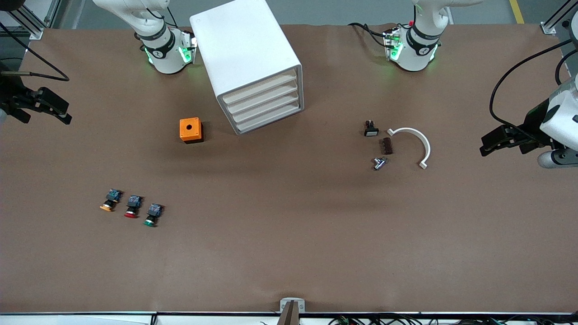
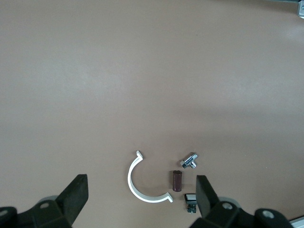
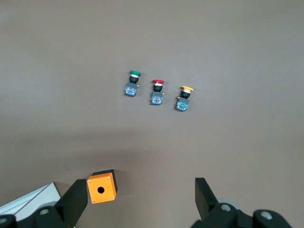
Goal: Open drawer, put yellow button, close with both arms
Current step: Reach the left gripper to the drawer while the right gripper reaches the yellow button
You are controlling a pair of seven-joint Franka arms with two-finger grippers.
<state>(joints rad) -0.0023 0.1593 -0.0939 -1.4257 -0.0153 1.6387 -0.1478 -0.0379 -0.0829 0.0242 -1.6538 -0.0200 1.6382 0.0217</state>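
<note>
Lined up nearest the camera on the brown counter (image 1: 289, 253): 3 push buttons, the yellow button (image 1: 107, 206) at the row's end, beside the red-capped one (image 1: 131, 213) and the green-capped one (image 1: 151, 220). Nothing begun, by the look of it: the drawer (image 1: 261, 89), uppermost of 4 in the white cabinet (image 1: 239, 45), sits shut. Next move calls for pulling it open. Right gripper (image 3: 137, 199) fingers spread wide, empty, above the orange box (image 3: 101, 187), well apart from the buttons. Left gripper (image 2: 140, 194) fingers likewise wide, holding nothing, over the white clamp (image 2: 142, 183).
</note>
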